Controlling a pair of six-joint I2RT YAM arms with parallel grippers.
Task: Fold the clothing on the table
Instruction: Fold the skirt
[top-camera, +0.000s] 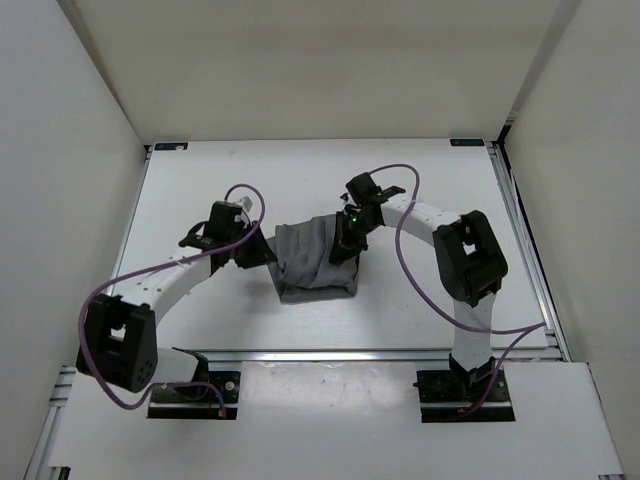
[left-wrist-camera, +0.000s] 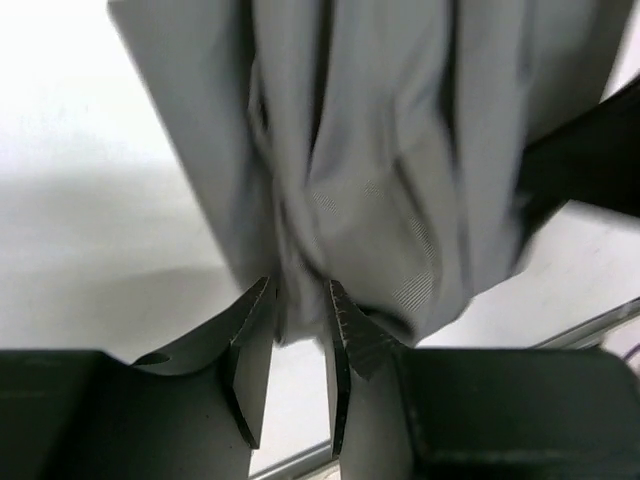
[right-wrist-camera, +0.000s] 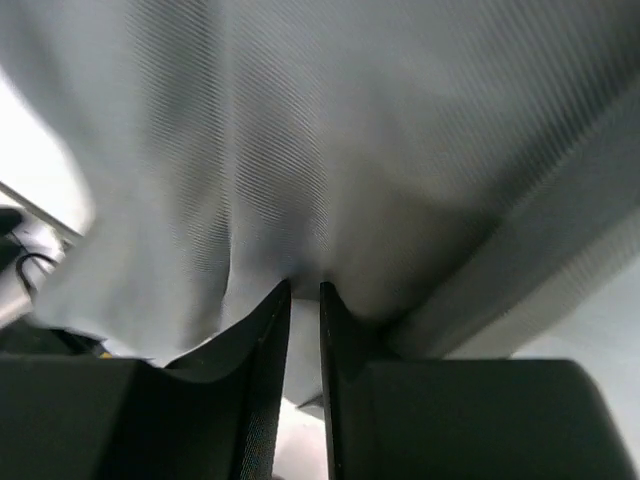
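clothing (top-camera: 315, 262): grey pleated thing, bunched up around the middle of the table (top-camera: 200, 190), right between the two arms. The near edge lies flat and the far part is all rumpled.
left gripper (top-camera: 262, 254): at the clothing's left edge. In the wrist view its fingers (left-wrist-camera: 255, 330) sit a little apart with a bunched fold at the tips. Honestly can't tell if it's really gripping it or not.
folds: in the left wrist view the long creases all run down toward those tips.
right gripper (top-camera: 347, 245): on the upper right part of the clothing. Its fingers (right-wrist-camera: 262, 350) are nearly pressed together, and the fabric lies beyond the tips, so it's not pinching the cloth.
cables (top-camera: 405, 250): purple, one looping off each arm.
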